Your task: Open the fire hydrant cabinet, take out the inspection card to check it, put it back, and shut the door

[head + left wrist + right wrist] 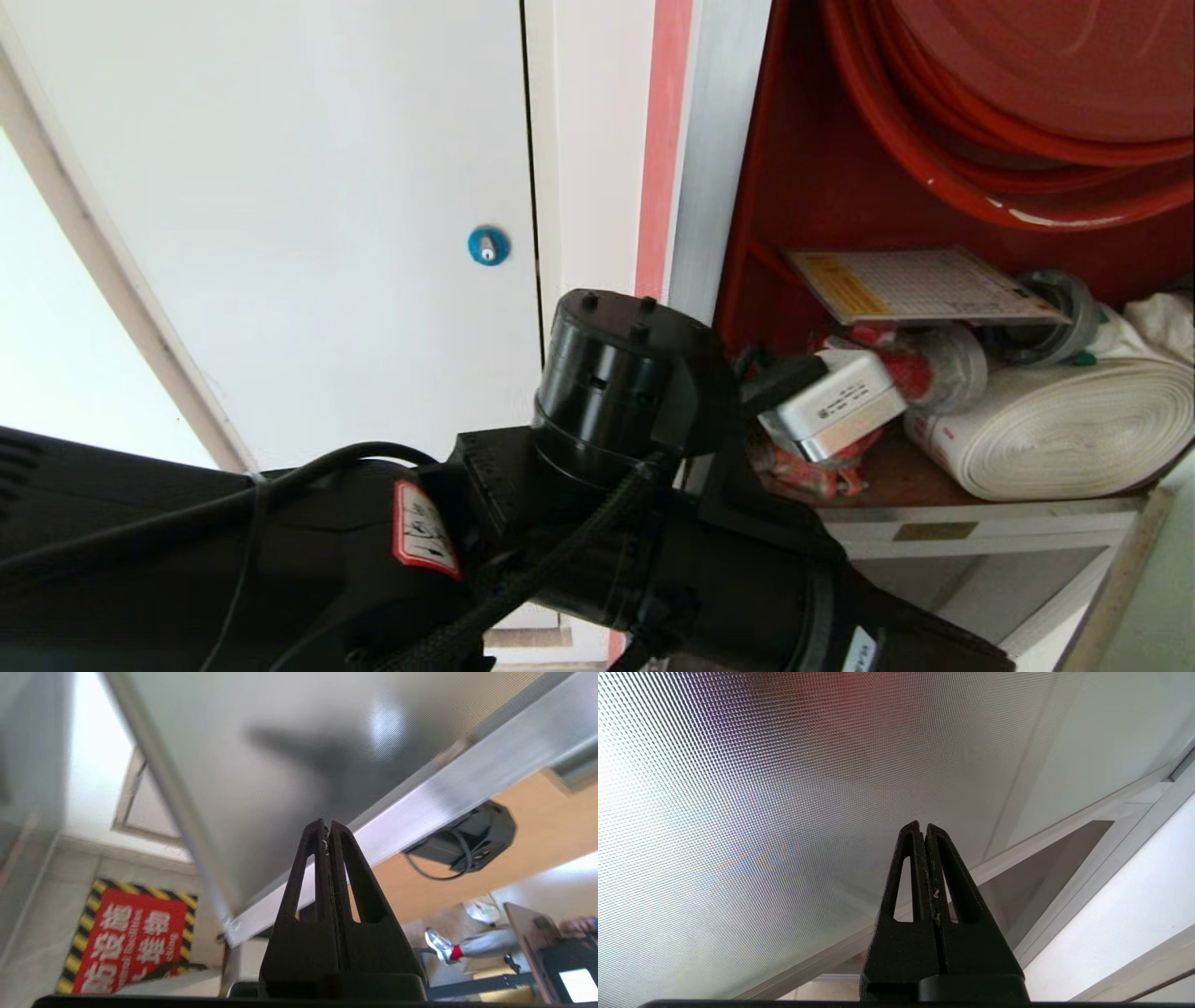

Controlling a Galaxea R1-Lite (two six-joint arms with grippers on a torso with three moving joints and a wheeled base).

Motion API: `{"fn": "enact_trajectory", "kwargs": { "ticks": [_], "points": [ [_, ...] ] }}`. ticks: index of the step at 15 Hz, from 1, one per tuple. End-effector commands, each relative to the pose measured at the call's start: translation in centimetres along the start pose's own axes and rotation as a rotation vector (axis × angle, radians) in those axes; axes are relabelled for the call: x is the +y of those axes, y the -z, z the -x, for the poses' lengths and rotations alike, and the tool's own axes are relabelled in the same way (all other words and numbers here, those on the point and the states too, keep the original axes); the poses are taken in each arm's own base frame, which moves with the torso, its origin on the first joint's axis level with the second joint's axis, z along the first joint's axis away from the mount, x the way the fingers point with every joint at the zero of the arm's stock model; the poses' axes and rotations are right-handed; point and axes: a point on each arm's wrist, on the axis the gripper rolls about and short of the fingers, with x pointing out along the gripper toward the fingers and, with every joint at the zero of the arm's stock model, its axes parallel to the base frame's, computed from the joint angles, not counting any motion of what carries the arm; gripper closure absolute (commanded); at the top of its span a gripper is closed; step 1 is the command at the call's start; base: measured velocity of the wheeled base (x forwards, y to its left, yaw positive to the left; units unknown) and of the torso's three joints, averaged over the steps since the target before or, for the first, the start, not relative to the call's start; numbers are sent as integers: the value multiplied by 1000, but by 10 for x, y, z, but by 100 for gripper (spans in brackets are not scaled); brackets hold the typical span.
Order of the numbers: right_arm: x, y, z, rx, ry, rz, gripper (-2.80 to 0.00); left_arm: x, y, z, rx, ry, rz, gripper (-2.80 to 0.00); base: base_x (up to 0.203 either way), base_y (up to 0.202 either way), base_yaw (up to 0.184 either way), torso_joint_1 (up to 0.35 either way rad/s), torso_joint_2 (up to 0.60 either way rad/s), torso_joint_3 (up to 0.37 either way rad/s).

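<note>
The fire hydrant cabinet (803, 187) stands open, red inside, with the red hose reel (1027, 103) at the top. The inspection card (924, 285) lies flat inside it, above the red valve and beside the white rolled hose (1074, 429). My left arm's black wrist (616, 373) fills the foreground just left of the opening. In the left wrist view my left gripper (327, 825) is shut and empty, tips close to the door (261, 756) at its white inner face and aluminium bottom rail. My right gripper (923, 826) is shut and empty before a dotted frosted panel.
A white flush panel with a round blue lock (487, 245) sits left of the cabinet. On the floor lies a red sign with yellow-black border (131, 942). A person's leg with a silver shoe (441, 947) and a laptop (551, 952) are nearby.
</note>
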Motion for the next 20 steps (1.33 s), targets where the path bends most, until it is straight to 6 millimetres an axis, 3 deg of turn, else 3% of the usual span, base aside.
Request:
{"fn": "enact_trajectory", "kwargs": {
  "ticks": [1, 4, 9, 14, 20],
  "points": [
    [0, 0, 0, 2, 0, 2, 0, -1, 1, 17, -14, -23, 0, 0, 0, 0, 0, 0, 0, 0],
    [0, 0, 0, 2, 0, 2, 0, 4, 17, 50, -10, -101, 11, 0, 0, 0, 0, 0, 0, 0],
    [0, 0, 0, 2, 0, 0, 0, 13, 29, 137, -120, -333, 24, 0, 0, 0, 0, 0, 0, 0],
    [0, 0, 0, 2, 0, 0, 0, -10, 48, 204, -230, -553, -47, 0, 0, 0, 0, 0, 0, 0],
    [0, 0, 0, 0, 0, 1, 0, -70, 60, 258, -406, -818, -219, 0, 0, 0, 0, 0, 0, 0]
  ]
}}
